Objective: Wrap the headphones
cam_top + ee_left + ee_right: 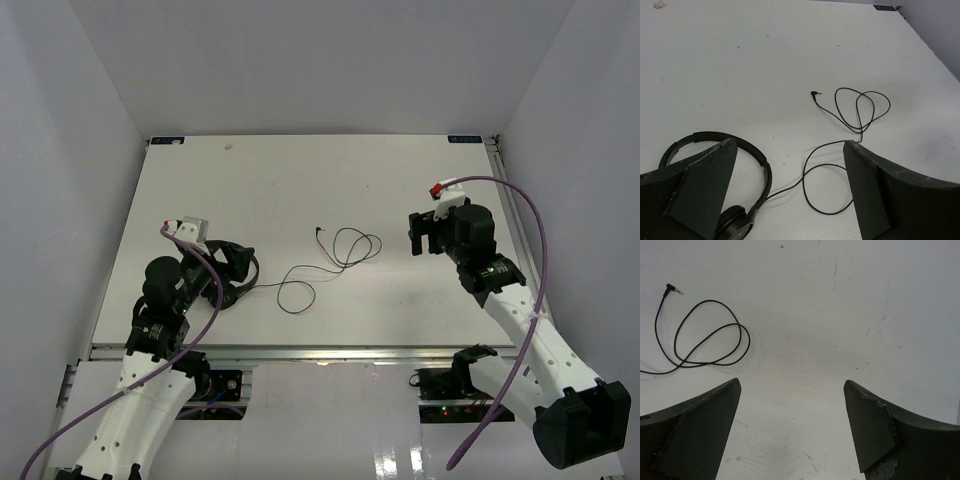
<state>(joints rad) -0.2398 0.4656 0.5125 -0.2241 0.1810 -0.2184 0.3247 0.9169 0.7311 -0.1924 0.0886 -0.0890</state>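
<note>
The white flat table point(300, 180) is seen from above, with my two arms reaching in from its near edge.

At the far left, the left gripper point(222, 268) hangs high, its jaws spread as wide as they go and holding nothing. Directly beneath it lie the black over-ear headphones point(243, 268), flat on the table's left side. In the left wrist view their curved headband arcs away from me, and one round padded ear cup point(735, 227) sits at the bottom edge. One finger hides part of the headband but does not touch it.

From the ear cup, the long thin black cord point(810, 165) trails off to the right, so its long axis runs across the table from left to right. It forms one loose loop just beside the headphones, then a cluster of overlapping loops near the table's middle. It ends in a small angled plug point(814, 93).

At the right, the right gripper point(792, 382) hovers over bare table, well apart from the headphones, jaws wide and empty. The loops and plug lie to the left of its fingers.

I judge the left arm nearer the headphones and also slightly nearer the cord's free end.
</note>
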